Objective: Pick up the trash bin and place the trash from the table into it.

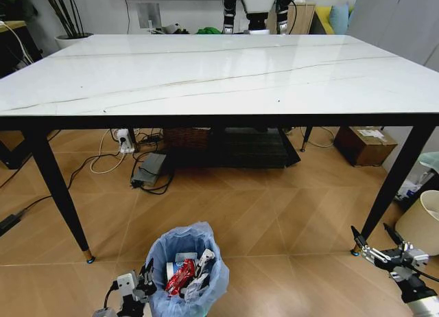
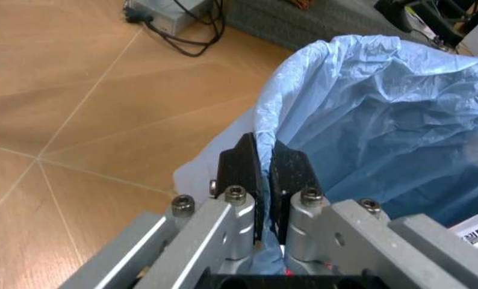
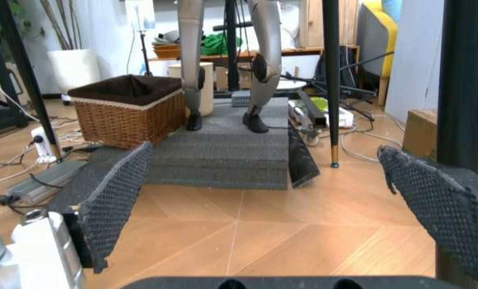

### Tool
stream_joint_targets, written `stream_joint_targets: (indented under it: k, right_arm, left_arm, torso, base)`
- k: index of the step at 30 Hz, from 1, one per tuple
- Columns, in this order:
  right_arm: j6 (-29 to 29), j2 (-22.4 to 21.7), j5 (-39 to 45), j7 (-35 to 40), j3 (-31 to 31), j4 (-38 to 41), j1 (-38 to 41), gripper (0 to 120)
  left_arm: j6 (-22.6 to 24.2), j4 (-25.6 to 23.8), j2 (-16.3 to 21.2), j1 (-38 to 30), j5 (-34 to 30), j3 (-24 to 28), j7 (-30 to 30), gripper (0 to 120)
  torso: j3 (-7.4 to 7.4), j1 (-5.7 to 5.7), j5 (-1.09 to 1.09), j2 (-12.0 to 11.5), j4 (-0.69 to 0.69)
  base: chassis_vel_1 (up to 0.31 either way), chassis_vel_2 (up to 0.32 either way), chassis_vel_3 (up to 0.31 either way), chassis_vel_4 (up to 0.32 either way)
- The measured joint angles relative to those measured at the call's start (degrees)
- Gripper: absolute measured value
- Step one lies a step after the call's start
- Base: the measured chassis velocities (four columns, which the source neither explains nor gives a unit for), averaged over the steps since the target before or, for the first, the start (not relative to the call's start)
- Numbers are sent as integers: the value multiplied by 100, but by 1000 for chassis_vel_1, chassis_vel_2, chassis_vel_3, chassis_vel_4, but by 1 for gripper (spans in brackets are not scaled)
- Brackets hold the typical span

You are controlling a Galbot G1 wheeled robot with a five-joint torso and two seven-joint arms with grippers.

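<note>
Fingers [image 2: 259,174] of the left gripper [image 1: 145,279] are pinched together on the blue bag's frilly rim, at about nine o'clock on the bin [image 1: 186,272], which sits low in the head view at roughly six o'clock, on the wood floor [image 1: 274,221] in front of the table [image 1: 206,70]. In the left wrist view the two black fingertips close on a fold of the thin plastic liner, with the bag's blue wall billowing beyond them. Inside the bin lies trash [image 1: 185,272]: a red wrapper, white pieces and a printed sachet among them. The right gripper [image 1: 381,245] hangs at about four o'clock in the head view, near the foot of the table's front right leg, well apart from the bin; its jaws are spread wide with nothing between them, as the right wrist view confirms with the two mesh-textured pads [image 3: 114,201] far apart. The marble tabletop stretches across the upper half of the head view. A cream bin [image 1: 424,224] stands at the three o'clock edge.
</note>
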Motion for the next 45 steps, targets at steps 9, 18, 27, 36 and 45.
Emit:
stream_joint_targets:
  k: [9, 18, 27, 36, 45]
  right_arm:
    - [0, 0, 0, 0, 0, 0, 0, 100]
    - [0, 0, 0, 0, 0, 0, 0, 100]
    - [0, 0, 0, 0, -1, 0, 0, 100]
    - [0, 0, 0, 0, 0, 0, 0, 100]
    - [0, 0, 0, 0, 0, 0, 0, 100]
  left_arm:
    - [1, 4, -9, -15, -37, 33, -5, 0]
    - [11, 2, -17, -28, -65, 50, -8, 0]
    - [13, 30, -53, -51, -39, 89, -6, 0]
    - [-2, 23, -57, -45, -25, 87, -1, 0]
    - [-200, 105, -61, -74, 37, 80, -29, 0]
  torso:
    - [-180, -32, 0, -212, 0]
    - [-346, -41, 0, -385, 0]
    - [-444, -52, 0, -540, 1]
    - [-443, -54, 0, -540, 0]
    - [-443, -55, 0, -522, 0]
  base:
    - [0, 0, 0, 0]
    - [0, 0, 0, 0]
    - [0, 0, 0, 0]
    - [0, 0, 0, 0]
    - [0, 0, 0, 0]
